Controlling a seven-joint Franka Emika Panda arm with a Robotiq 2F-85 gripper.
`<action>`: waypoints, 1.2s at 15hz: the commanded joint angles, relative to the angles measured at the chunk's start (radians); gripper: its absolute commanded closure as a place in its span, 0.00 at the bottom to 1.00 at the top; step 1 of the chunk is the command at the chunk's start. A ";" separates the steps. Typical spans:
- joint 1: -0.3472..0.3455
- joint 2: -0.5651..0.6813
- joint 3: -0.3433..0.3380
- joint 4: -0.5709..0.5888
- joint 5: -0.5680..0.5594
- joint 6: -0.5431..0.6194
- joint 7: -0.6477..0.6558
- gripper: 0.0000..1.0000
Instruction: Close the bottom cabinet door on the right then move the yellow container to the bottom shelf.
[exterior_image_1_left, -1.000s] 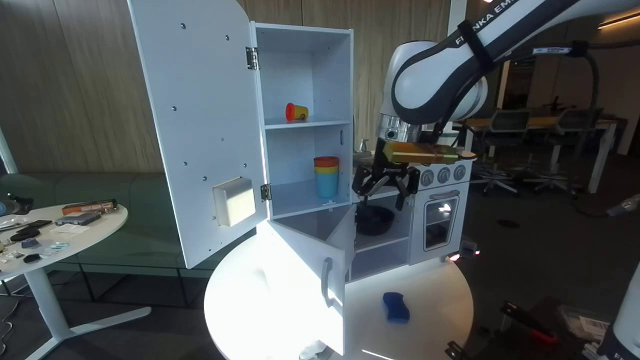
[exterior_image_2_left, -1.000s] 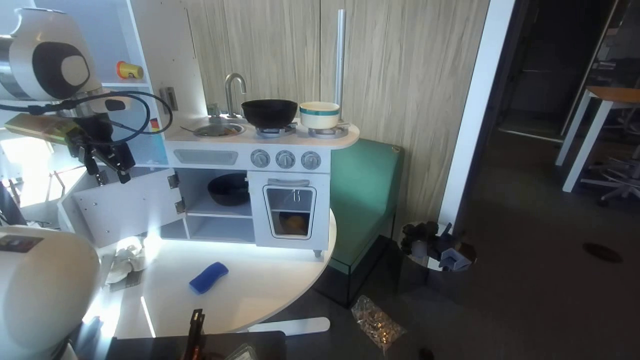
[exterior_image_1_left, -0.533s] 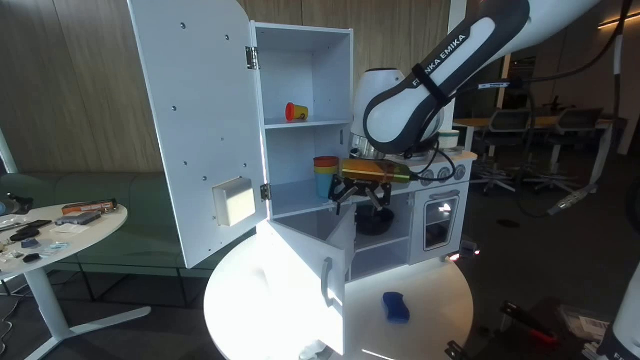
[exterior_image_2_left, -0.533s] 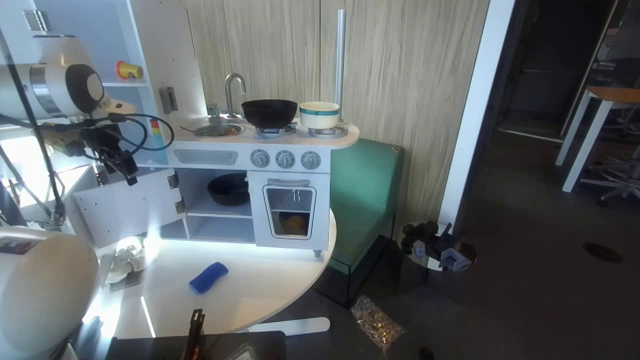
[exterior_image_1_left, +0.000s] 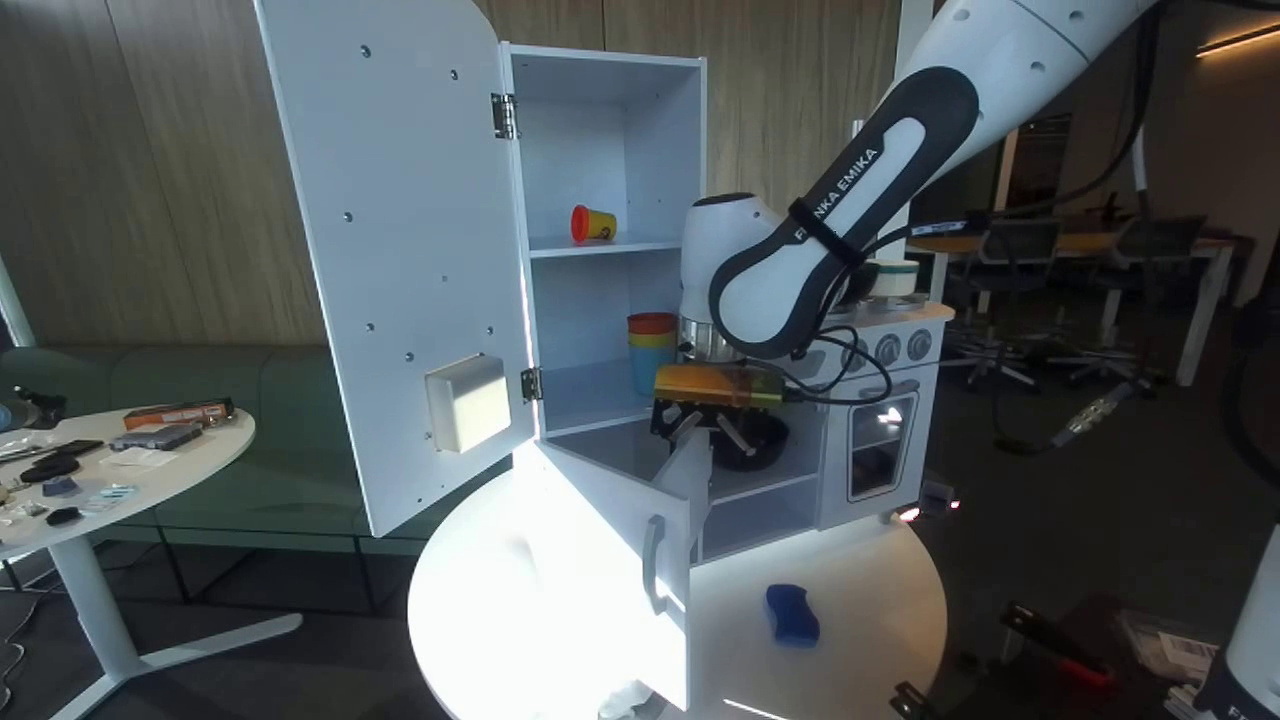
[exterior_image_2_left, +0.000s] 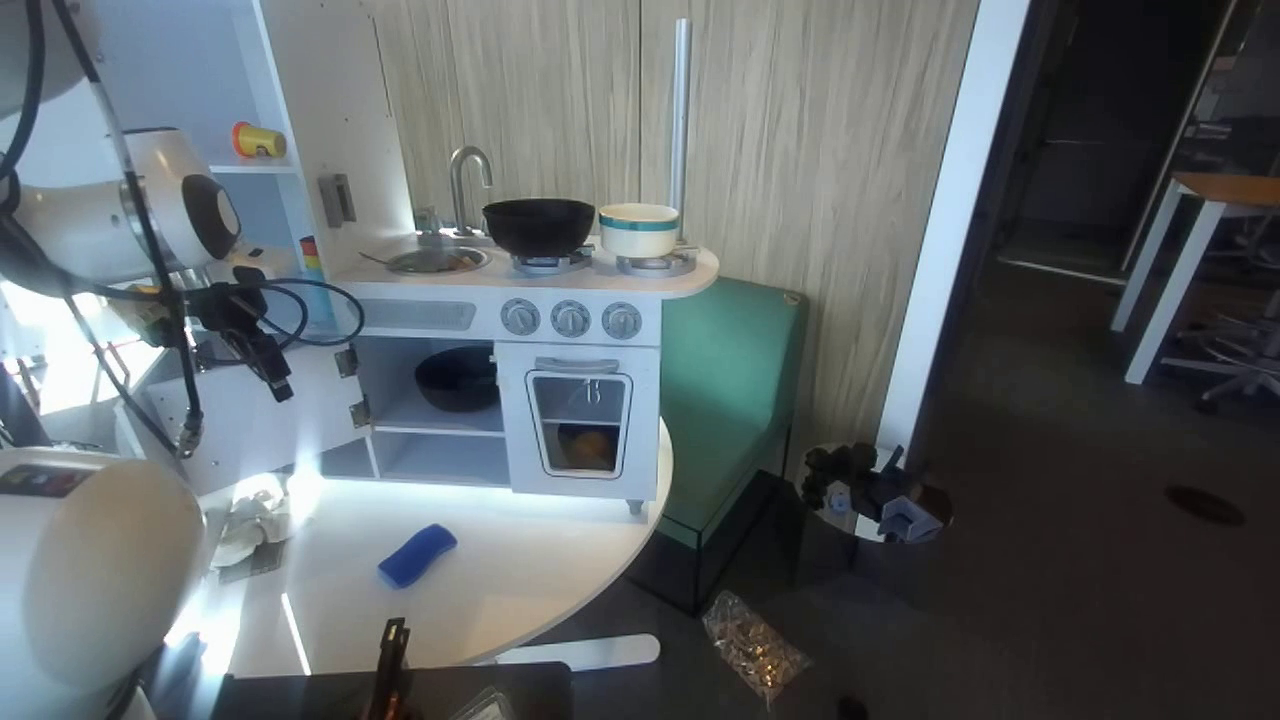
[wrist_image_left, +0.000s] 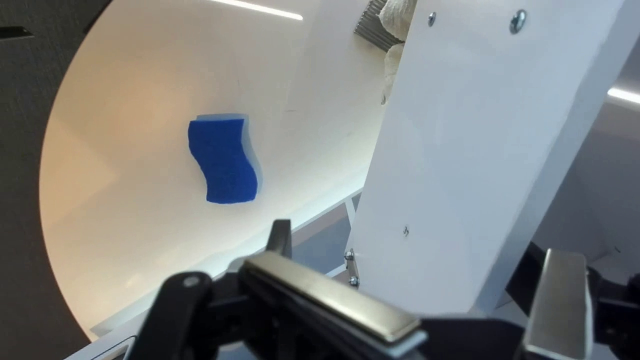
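The yellow container (exterior_image_1_left: 597, 225), with a red end, lies on its side on the higher board. It also shows in an exterior view (exterior_image_2_left: 260, 140). The bottom shelf (exterior_image_1_left: 588, 396) below it holds a red, yellow and blue cup stack (exterior_image_1_left: 653, 355). The right bottom cabinet door (exterior_image_1_left: 688, 478) stands open; its screwed inner face shows in the wrist view (wrist_image_left: 450, 150) and in an exterior view (exterior_image_2_left: 300, 415). My gripper (exterior_image_1_left: 702, 440) is open and empty at this door's top. In the wrist view (wrist_image_left: 440, 295) the door's edge shows between the fingers; contact cannot be told.
The left bottom door (exterior_image_1_left: 600, 560) with a handle also stands open. The large upper door (exterior_image_1_left: 410, 250) is swung wide. A blue sponge (exterior_image_1_left: 792, 614) lies on the round table (exterior_image_2_left: 480, 580). A black pan (exterior_image_2_left: 455, 380) sits in the open compartment beside the right door.
My gripper has moved down and to the left in an exterior view, from in front of the stove to the top of the right bottom door. The doors and the container have not moved.
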 joint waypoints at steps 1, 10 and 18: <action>0.066 -0.067 -0.039 -0.027 -0.108 -0.090 0.128 0.00; 0.048 -0.202 -0.029 -0.092 -0.236 -0.340 0.165 0.00; -0.032 -0.213 -0.074 -0.156 -0.372 -0.355 0.202 0.00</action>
